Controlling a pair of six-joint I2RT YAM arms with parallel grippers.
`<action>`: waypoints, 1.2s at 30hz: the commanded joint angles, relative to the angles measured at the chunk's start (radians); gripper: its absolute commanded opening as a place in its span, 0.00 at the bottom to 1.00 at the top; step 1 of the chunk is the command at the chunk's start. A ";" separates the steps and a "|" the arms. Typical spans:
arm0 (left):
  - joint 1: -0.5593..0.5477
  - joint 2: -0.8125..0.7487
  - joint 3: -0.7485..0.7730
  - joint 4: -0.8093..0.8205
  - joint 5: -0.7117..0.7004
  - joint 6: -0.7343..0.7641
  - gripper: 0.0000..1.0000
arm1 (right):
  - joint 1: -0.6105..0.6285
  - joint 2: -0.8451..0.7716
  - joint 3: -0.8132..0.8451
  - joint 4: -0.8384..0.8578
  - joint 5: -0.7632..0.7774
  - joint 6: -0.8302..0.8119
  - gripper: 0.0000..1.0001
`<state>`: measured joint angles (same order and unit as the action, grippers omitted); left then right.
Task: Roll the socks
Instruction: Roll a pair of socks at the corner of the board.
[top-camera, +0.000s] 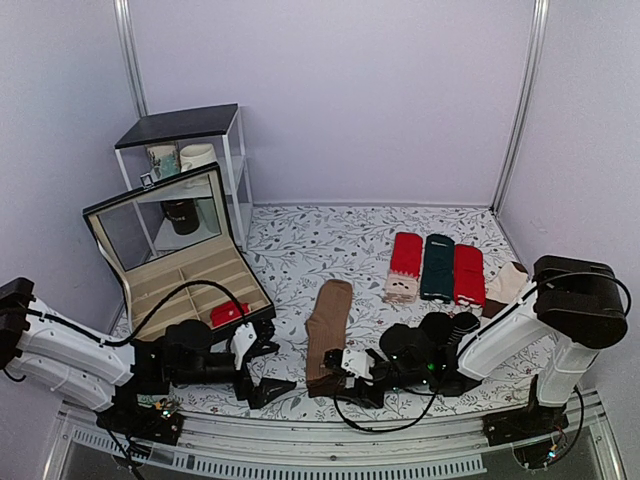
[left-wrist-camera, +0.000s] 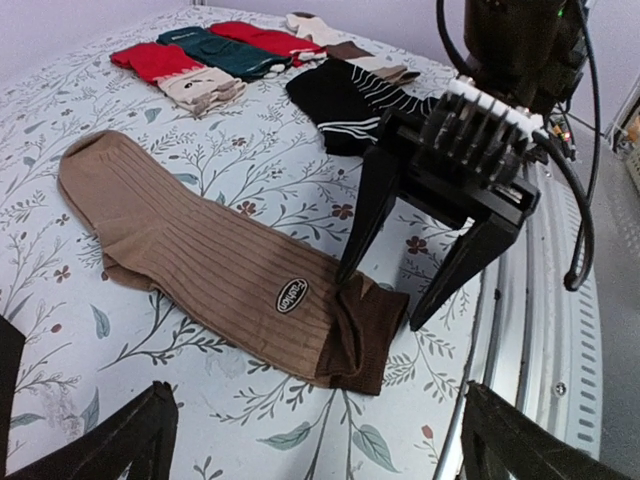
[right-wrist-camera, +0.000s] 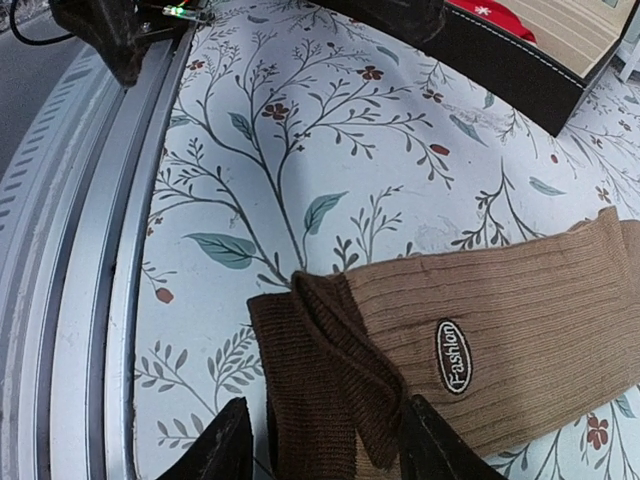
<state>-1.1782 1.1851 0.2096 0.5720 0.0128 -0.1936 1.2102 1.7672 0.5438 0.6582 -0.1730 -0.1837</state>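
The brown socks (top-camera: 327, 335) lie as a flat strip on the floral table, with the dark brown end nearest the arms. That end (right-wrist-camera: 320, 370) is folded over a little. My right gripper (right-wrist-camera: 325, 455) is open, its fingers low on either side of the folded dark end. In the left wrist view the right gripper's fingers (left-wrist-camera: 365, 220) straddle that end (left-wrist-camera: 375, 330) of the socks (left-wrist-camera: 200, 250). My left gripper (left-wrist-camera: 320, 460) is open and empty, just left of the socks' near end and apart from them.
A black box (top-camera: 190, 270) with its lid up stands at the left, a red bundle (top-camera: 229, 313) inside. Red and dark green flat socks (top-camera: 437, 265) lie at the back right, black striped socks (left-wrist-camera: 350, 100) beside them. A metal rail (top-camera: 350, 450) runs along the near edge.
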 joint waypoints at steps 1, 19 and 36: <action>-0.015 0.005 0.027 0.026 0.013 0.012 0.99 | -0.003 0.037 -0.008 0.032 -0.034 0.020 0.49; -0.018 0.019 0.000 0.111 0.069 0.070 0.98 | 0.031 0.021 -0.007 -0.170 0.001 0.226 0.00; -0.135 0.311 0.021 0.342 0.006 0.202 0.89 | -0.016 -0.041 0.053 -0.354 -0.161 0.441 0.00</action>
<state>-1.2629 1.4002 0.2134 0.8104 0.0452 -0.0593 1.2026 1.7329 0.5858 0.4328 -0.2947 0.2115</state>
